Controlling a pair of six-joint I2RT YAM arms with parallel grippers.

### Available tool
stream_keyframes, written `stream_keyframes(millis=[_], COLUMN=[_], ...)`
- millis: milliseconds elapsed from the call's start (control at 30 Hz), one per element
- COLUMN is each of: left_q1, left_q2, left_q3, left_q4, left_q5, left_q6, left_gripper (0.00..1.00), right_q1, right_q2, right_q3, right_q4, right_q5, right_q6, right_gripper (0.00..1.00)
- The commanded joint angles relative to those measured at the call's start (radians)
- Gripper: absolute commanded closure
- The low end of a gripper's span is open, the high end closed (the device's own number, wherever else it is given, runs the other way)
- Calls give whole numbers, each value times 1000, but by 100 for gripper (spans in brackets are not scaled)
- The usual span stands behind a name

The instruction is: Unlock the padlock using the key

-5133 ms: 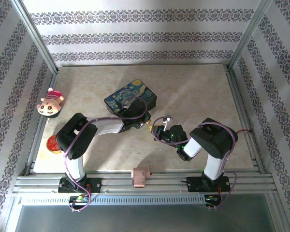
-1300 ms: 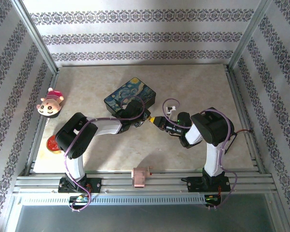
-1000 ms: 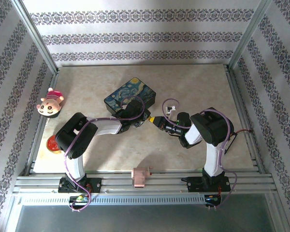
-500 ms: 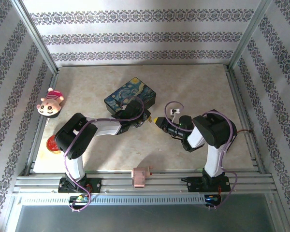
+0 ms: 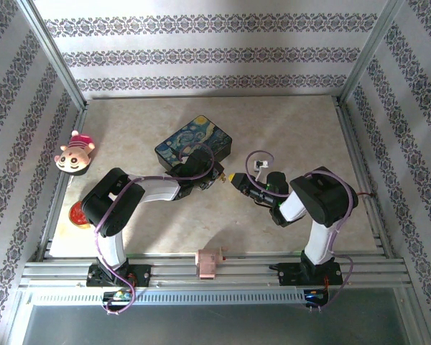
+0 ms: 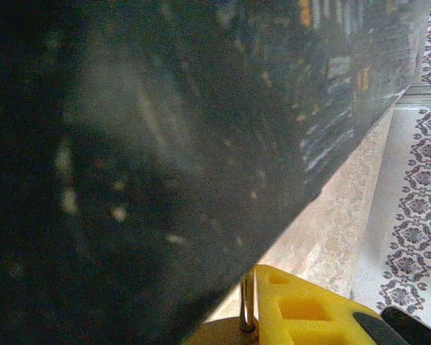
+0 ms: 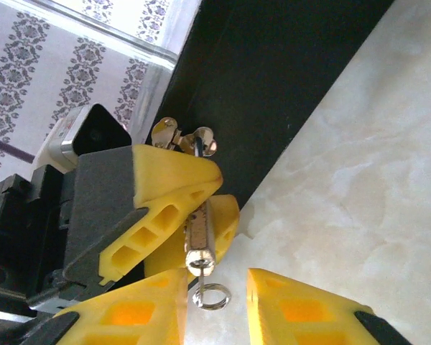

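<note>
The left gripper (image 7: 208,205) has its yellow fingers closed on the tiny brass-yellow padlock (image 7: 199,231), held just in front of the dark front wall of the rectangular box with a blue swirling night-sky painting on its lid (image 5: 194,144). In the left wrist view that wall is so close that it is a dark blur. Below it show one yellow finger (image 6: 294,310), the padlock's thin silvery shackle (image 6: 245,310) beside the finger, and a sliver of brass cut off by the bottom edge.

The right gripper (image 7: 217,277) stands facing the left one, just short of it, with its jaws apart and nothing gripped. From the padlock's end nearest the right gripper pokes what looks like the head of a small silvery key (image 7: 200,256); its blade is hidden. A small wire ring (image 7: 212,295) hangs from the key head into the gap between the right gripper's fingers. Whether it brushes one of them is hard to make out.

Beyond the left gripper, against the box wall, sit two shiny brass fittings (image 7: 183,135), too small to identify. From above, both grippers meet over the marbled beige table (image 5: 287,129), and the padlock is too small to pick out there.
</note>
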Motion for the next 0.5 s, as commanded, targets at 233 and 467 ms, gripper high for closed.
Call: stream_keyframes(millis=[233, 467], left_q1=[3, 5], left_q2=[26, 32], left_q3=[-22, -18], left_q4=[-87, -84], left_q5=[147, 147], left_q6=[-91, -93], left_gripper=[100, 100], right_q1=[50, 91], right_q2=[-194, -404], right_q3=[-10, 46], right_q4=[-253, -689], right_q5=[100, 206], right_q6=[-91, -228], right_gripper=[73, 73])
